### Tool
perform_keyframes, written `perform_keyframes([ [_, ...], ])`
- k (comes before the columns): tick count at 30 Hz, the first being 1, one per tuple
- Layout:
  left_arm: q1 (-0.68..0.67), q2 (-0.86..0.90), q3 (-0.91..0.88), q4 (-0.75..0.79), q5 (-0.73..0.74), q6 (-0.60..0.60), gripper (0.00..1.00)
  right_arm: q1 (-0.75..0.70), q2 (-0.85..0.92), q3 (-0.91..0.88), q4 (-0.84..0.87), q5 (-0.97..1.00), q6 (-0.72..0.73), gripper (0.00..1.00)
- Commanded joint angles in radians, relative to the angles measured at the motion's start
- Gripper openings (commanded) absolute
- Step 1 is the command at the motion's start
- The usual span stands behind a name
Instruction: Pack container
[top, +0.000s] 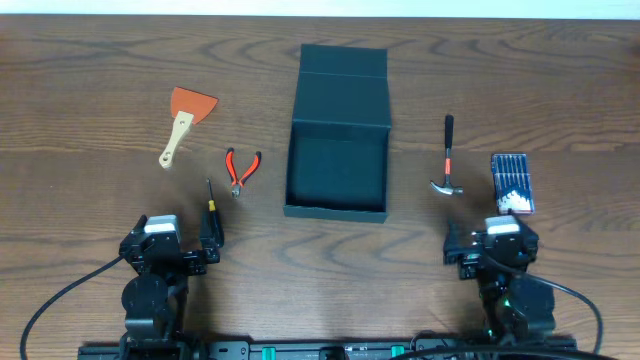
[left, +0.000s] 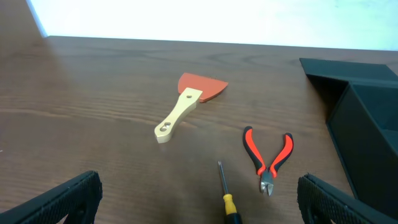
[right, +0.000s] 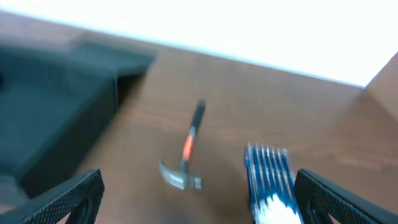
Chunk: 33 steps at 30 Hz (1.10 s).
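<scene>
One bench (top: 100, 60): brown wood grain; it carries everything listed below.
Container (top: 337, 170): dark teal-black cardboard box at the middle of the bench, standing open, its hinged lid flap laid back toward 12 o'clock. Neither claw touches it.
Left claw (left: 199, 182): at 8 o'clock from the container, near the bench's 6 o'clock edge. Its fingers are spread wide and nothing is held between them.
Right claw (right: 199, 178): at 4 o'clock from the container, also spread wide and holding nothing.
Scraper (top: 183, 122): at 10 o'clock from the container and well apart from it. The orange blade points to 1 o'clock and the pale wooden handle to 7 o'clock.
Hammer (top: 447, 160): at 3 o'clock from the container, lying flat. The metal head is toward 6 o'clock and the black shaft with an orange band toward 12 o'clock.
Drill-bit case (top: 512, 183): blue, just beyond the hammer at 3 o'clock, directly at 12 o'clock from the right claw.
Pliers (top: 241, 170): at 9 o'clock from the container. The red-and-black handles are splayed toward 12 o'clock and the nose points to 6 o'clock.
Screwdriver (top: 211, 198): at 8 o'clock from the container, beside the pliers. The thin shaft points to 12 o'clock, and the yellow-and-black handle lies close to the left claw.
</scene>
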Motion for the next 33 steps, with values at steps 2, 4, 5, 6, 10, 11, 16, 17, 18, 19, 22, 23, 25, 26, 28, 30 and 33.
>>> perform_keyframes([
  [2, 0.004, -0.006, -0.011, -0.021, -0.001, 0.014, 0.99, 0.005, -0.002, -0.002, 0.091, 0.054, 0.243, 0.99],
  [4, 0.004, -0.006, -0.011, -0.021, -0.001, 0.014, 0.98, 0.005, 0.012, -0.002, 0.132, 0.061, 0.266, 0.99],
  [5, 0.004, -0.006, -0.011, -0.021, -0.001, 0.014, 0.99, 0.005, 0.023, -0.002, 0.151, 0.061, 0.266, 0.99],
  [6, 0.004, -0.006, -0.011, -0.021, -0.001, 0.014, 0.98, 0.005, 0.042, 0.000, 0.175, 0.061, 0.267, 0.99],
  [10, 0.004, -0.006, -0.011, -0.021, -0.001, 0.014, 0.98, 0.005, 0.148, 0.025, 0.257, 0.060, 0.295, 0.99],
  [11, 0.004, -0.006, -0.011, -0.021, -0.001, 0.014, 0.99, 0.005, 0.187, 0.038, 0.282, 0.057, 0.298, 0.99],
  [16, 0.004, -0.006, -0.011, -0.021, -0.001, 0.014, 0.99, 0.005, 0.430, 0.177, 0.358, 0.057, 0.283, 0.99],
  [17, 0.004, -0.006, -0.011, -0.021, -0.001, 0.014, 0.98, 0.005, 0.490, 0.224, 0.358, 0.057, 0.271, 0.99],
  [18, 0.004, -0.006, -0.011, -0.021, -0.001, 0.014, 0.98, 0.005, 0.562, 0.283, 0.355, 0.056, 0.256, 0.99],
  [19, 0.004, -0.006, -0.011, -0.021, -0.001, 0.014, 0.98, 0.005, 0.616, 0.332, 0.346, 0.052, 0.241, 0.99],
  [22, 0.004, -0.006, -0.011, -0.021, -0.001, 0.014, 0.99, 0.004, 0.817, 0.552, 0.253, 0.041, 0.181, 0.99],
  [23, 0.004, -0.006, -0.011, -0.021, -0.001, 0.014, 0.98, 0.004, 0.867, 0.621, 0.206, 0.041, 0.177, 0.99],
  [25, 0.004, -0.006, -0.011, -0.021, -0.001, 0.014, 0.98, 0.003, 0.985, 0.784, 0.071, 0.041, 0.177, 0.99],
  [26, 0.004, -0.006, -0.011, -0.021, -0.001, 0.014, 0.99, 0.002, 1.033, 0.852, 0.008, 0.041, 0.178, 0.99],
  [28, 0.004, -0.006, -0.011, -0.021, -0.001, 0.014, 0.98, 0.003, 1.136, 1.002, -0.138, 0.040, 0.179, 0.99],
  [30, 0.004, -0.006, -0.011, -0.021, -0.001, 0.014, 0.98, 0.003, 1.220, 1.122, -0.266, 0.041, 0.179, 0.99],
  [33, 0.004, -0.006, -0.011, -0.021, -0.001, 0.014, 0.98, 0.000, 1.308, 1.236, -0.386, 0.021, 0.178, 0.99],
])
